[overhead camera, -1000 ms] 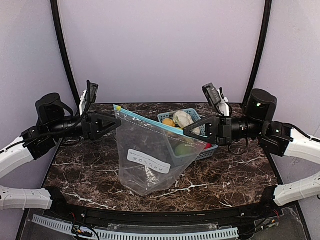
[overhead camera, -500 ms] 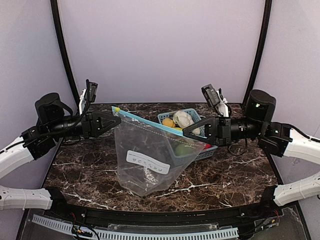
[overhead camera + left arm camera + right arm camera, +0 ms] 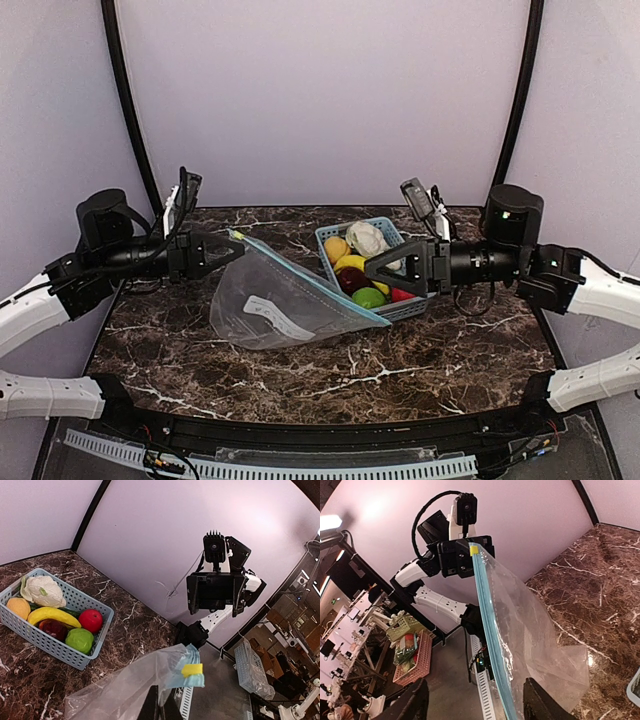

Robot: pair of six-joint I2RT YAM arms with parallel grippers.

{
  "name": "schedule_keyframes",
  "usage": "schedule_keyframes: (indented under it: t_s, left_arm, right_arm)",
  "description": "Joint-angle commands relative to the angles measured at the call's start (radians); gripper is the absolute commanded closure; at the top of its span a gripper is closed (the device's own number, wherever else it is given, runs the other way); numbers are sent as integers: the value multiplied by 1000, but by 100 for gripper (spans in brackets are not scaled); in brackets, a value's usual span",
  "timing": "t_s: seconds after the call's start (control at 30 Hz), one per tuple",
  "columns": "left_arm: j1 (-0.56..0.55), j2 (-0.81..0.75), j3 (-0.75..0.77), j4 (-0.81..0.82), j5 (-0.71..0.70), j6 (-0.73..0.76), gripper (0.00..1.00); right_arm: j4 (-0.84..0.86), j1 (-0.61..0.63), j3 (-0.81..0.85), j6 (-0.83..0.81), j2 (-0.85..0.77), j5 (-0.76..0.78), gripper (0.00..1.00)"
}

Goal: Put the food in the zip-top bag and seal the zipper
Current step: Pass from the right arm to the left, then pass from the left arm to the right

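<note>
While the left gripper pinches shut on one zipper corner, the empty zip-top bag sags onto the table; all food lies in the basket, nothing bagged or sealed; right gripper jaws apart, empty

A light blue lattice basket is seen standing on a dark, white-veined marble counter, toward the back and right of the middle. The counter is enclosed by pale lilac walls, with black poles set at the back corners. A white slotted strip is laid along the near edge. Outside the enclosure, a red crate and a white crate are glimpsed.
</note>
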Motion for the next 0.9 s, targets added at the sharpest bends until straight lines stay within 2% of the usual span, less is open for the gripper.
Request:
schedule_keyframes:
  t_s: [0.0, 0.1, 0.2, 0.4, 0.87]
  left_arm:
    - [-2, 38, -19, -97, 58, 59, 99]
    - [-4, 69, -31, -105, 99, 56, 99]
    - [-6, 98, -37, -107, 122, 49, 99]
    - [-18, 119, -40, -107, 128, 40, 99]
    - [-58, 143, -49, -114, 82, 7, 99]
  right_arm:
    - [-168, 6, 56, -55, -9, 145, 26]
    - [-275, 9, 105, -89, 27, 209, 20]
    - [-350, 29, 159, -121, 75, 275, 19]
    - [-354, 132, 239, -184, 169, 403, 20]
    - [-402, 348, 488, -276, 432, 783, 50]
